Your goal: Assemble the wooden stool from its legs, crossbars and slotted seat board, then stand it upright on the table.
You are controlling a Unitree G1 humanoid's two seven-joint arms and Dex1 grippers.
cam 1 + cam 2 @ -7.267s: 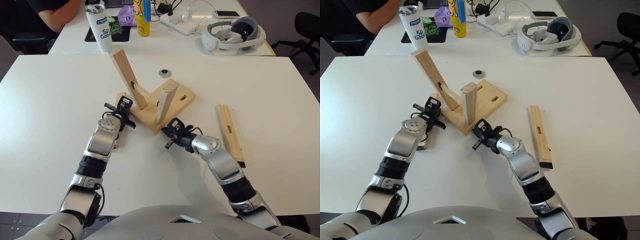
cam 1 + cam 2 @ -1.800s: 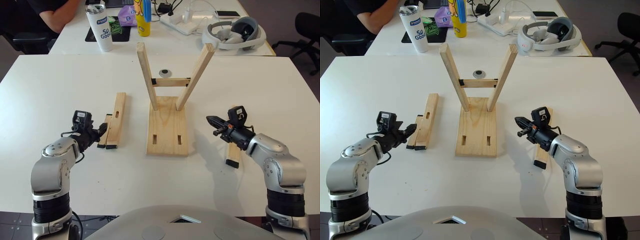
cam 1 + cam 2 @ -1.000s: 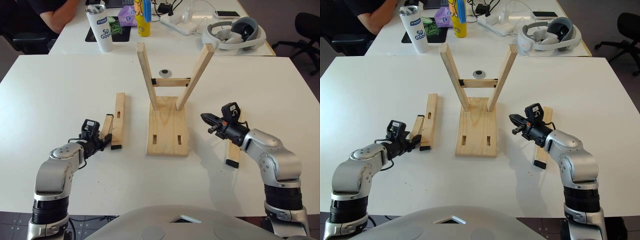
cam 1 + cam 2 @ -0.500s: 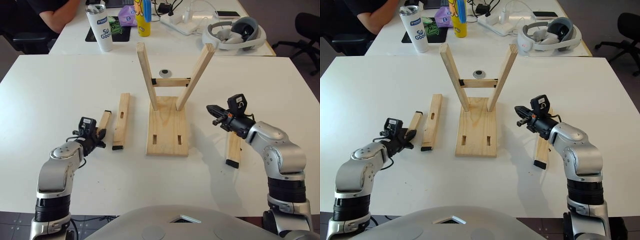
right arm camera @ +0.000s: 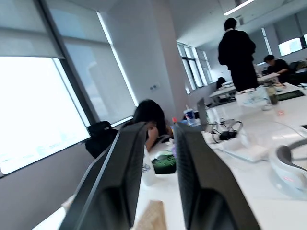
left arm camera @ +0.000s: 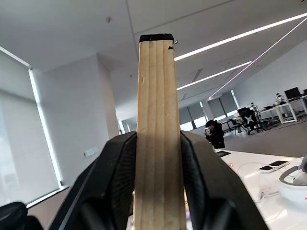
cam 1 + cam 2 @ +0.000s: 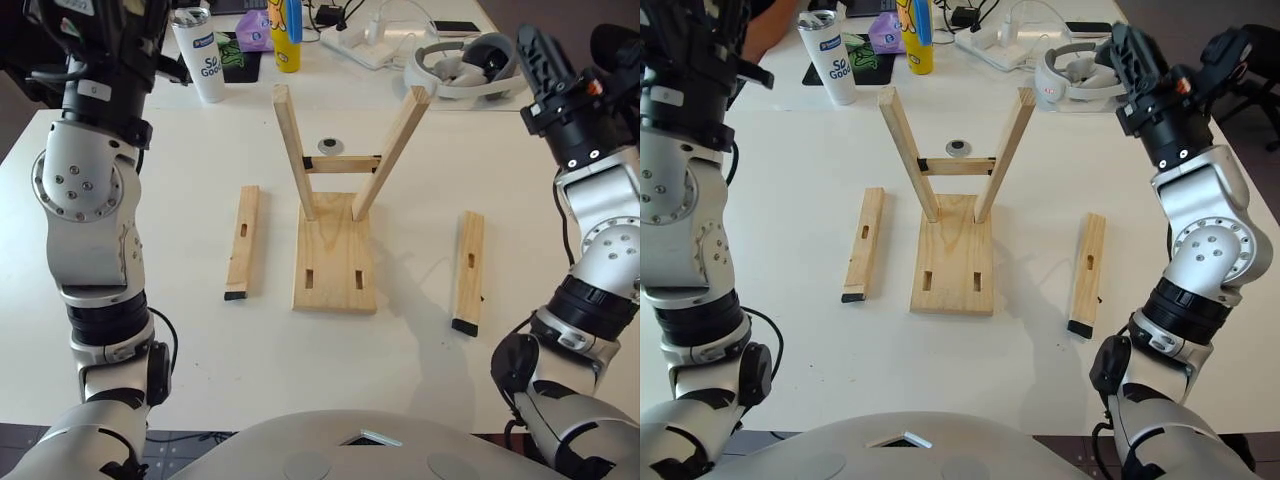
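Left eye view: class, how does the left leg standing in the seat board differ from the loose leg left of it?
The fitted leg stands tilted in the seat board; the loose leg lies flat on the table. A crossbar braces the fitted leg; the loose leg's slot is empty. Both are pale wood.

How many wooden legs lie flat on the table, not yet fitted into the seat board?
2. One leg lies left of the seat board, the other leg right of it, both apart from it. A further wooden piece is clamped in the left gripper.
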